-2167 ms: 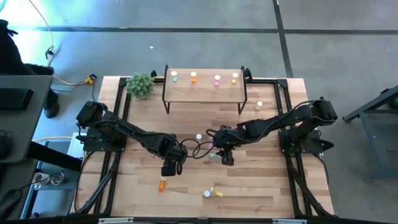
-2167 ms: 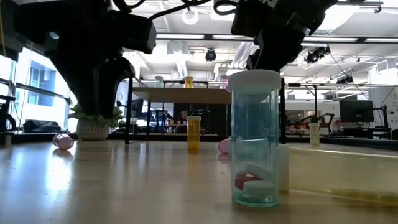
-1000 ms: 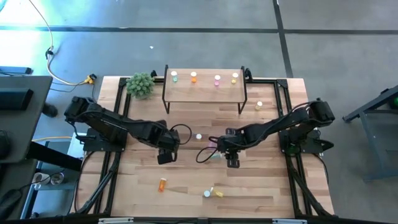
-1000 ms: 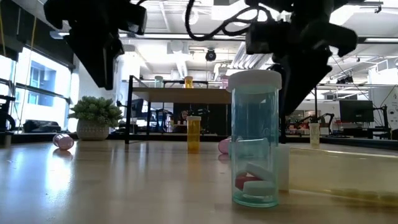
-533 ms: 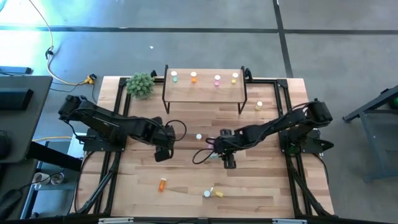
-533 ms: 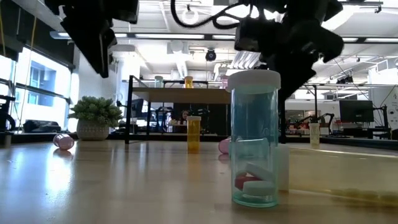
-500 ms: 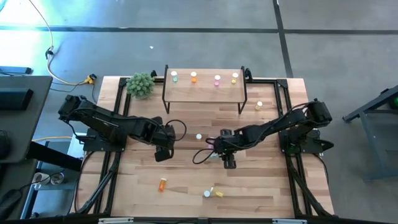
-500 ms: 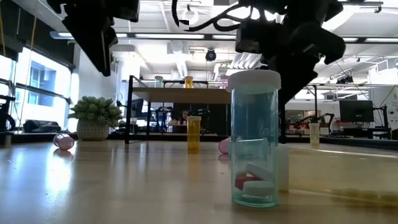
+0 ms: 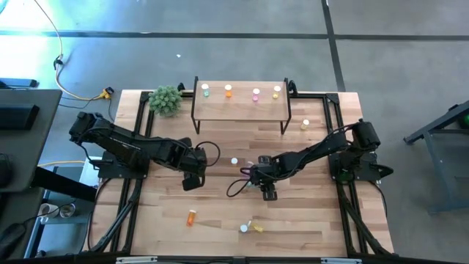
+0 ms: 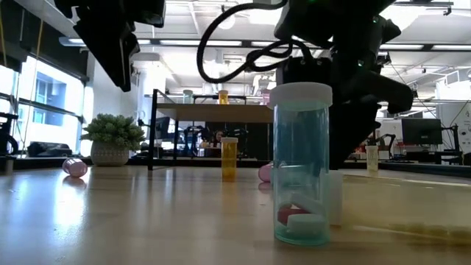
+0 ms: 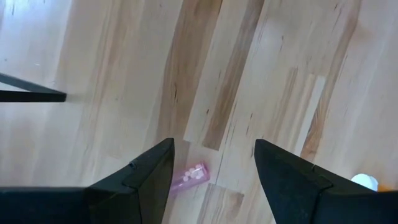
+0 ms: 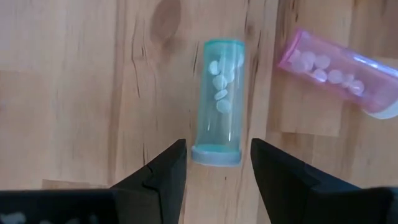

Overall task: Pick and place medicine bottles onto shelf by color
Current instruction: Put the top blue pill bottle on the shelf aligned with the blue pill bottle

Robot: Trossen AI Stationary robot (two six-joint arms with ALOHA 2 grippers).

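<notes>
Right fingers (image 12: 158,171) released, straddling lying green bottle (image 12: 221,99) mid-tabletop (image 9: 220,209); pink bottle (image 12: 339,71) beside | left fingers (image 11: 149,180) released, hovering at 9 o'clock.

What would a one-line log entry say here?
right pincer: open above lying teal translucent pill bottle | left pincer: open, empty | wooden shelf: four bottles

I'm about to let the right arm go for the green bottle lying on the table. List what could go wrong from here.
1. The green bottle lies on its side between the open fingers of the right gripper; an off-centre close could roll it away.
2. A pink bottle lies close beside it, so a finger might knock it.
3. The left gripper hovers open over another pink bottle; both arms work mid-table and could crowd each other.
</notes>
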